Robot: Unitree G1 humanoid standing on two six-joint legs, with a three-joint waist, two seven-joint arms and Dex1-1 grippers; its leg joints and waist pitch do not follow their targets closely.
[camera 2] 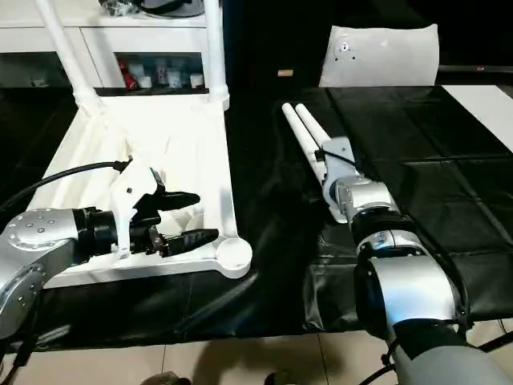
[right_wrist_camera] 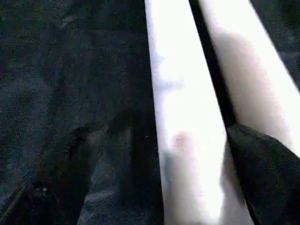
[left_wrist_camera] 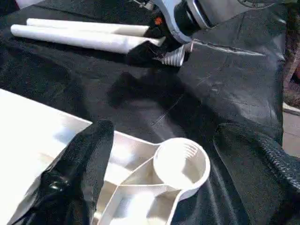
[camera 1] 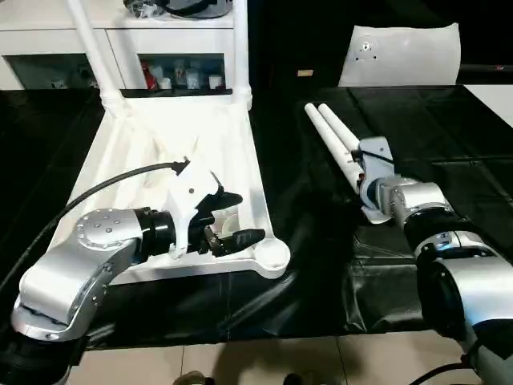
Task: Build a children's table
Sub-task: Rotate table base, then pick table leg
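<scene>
The left end effector (camera 2: 188, 216) is being held spread over the ribbed white top (camera 1: 240, 152), beside its round socket (left_wrist_camera: 182, 164). The right end effector (right_wrist_camera: 154, 154), spread, is straddling one smooth tapered leg (right_wrist_camera: 183, 117); its tip is cut off.

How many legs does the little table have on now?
Two legs already stand in the far corners of the upturned table top. The open right gripper straddles one of two loose legs on the black cloth. The near corner socket is empty, beside the open left gripper.
</scene>
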